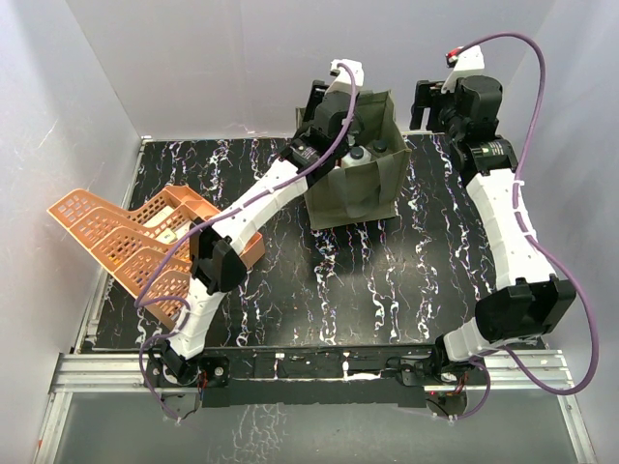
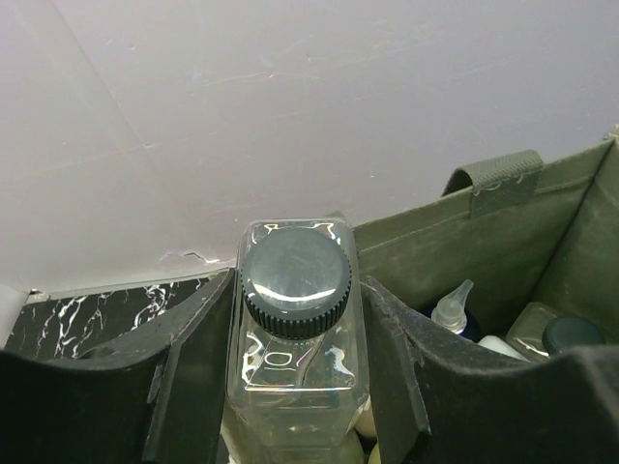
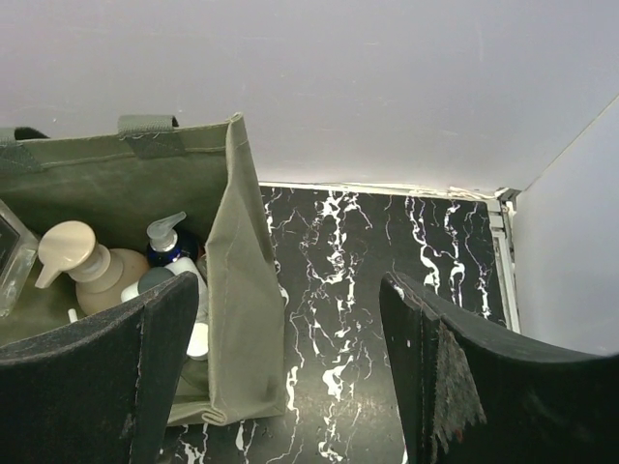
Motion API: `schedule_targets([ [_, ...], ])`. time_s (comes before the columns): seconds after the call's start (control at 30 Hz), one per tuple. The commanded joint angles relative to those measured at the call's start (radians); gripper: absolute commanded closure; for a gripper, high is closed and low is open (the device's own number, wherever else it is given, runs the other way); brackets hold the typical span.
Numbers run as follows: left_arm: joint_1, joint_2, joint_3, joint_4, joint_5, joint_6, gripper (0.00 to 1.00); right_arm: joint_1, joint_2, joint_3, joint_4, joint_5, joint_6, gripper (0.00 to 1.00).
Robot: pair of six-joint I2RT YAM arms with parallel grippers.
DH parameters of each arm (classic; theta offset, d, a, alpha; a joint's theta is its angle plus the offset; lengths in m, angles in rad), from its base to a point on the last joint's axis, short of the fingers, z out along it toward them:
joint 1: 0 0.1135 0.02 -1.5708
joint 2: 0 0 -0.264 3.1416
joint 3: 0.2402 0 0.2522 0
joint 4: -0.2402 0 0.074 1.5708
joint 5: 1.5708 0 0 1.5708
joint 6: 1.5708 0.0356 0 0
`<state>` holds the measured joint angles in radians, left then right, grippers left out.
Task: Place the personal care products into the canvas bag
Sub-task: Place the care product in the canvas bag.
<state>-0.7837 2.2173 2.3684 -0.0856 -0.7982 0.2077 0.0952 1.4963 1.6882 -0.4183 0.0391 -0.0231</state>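
While the left gripper (image 2: 290,387) clamps the square clear bottle (image 2: 296,275) at the canvas bag's (image 2: 503,237) open top, other bottles (image 3: 97,271) stand inside. Just beside the bag, the right gripper (image 3: 290,377) hangs empty, jaws wide apart, above the black marbled table (image 3: 358,290), with white walls (image 3: 387,97) behind.

A robot lab test cell.
A black marbled table (image 1: 368,290) is enclosed by plain white walls (image 1: 193,68); a left arm (image 1: 253,205) and a right arm (image 1: 505,217) are bolted to a metal rail (image 1: 97,372) along its near edge.
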Motion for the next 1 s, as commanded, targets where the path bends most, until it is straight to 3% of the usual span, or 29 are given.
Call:
schedule_targets([
  [0.0, 0.036, -0.092, 0.035, 0.104, -0.065, -0.029, 1.00, -0.006, 0.019, 0.016, 0.043, -0.033, 0.011, 0.22],
  [0.27, 0.095, -0.109, -0.068, 0.116, -0.062, -0.041, 1.00, -0.006, 0.057, 0.034, 0.042, -0.063, 0.017, 0.22],
  [0.5, 0.104, -0.096, -0.071, 0.141, 0.011, -0.029, 1.00, -0.006, 0.072, 0.035, 0.047, -0.078, 0.010, 0.22],
  [0.8, 0.123, -0.041, 0.090, -0.076, 0.130, -0.228, 1.00, -0.006, 0.084, 0.058, 0.052, -0.346, -0.056, 0.23],
  [0.97, 0.170, -0.074, 0.059, -0.177, 0.203, -0.307, 1.00, -0.005, 0.088, 0.081, 0.032, -0.555, -0.108, 0.23],
])
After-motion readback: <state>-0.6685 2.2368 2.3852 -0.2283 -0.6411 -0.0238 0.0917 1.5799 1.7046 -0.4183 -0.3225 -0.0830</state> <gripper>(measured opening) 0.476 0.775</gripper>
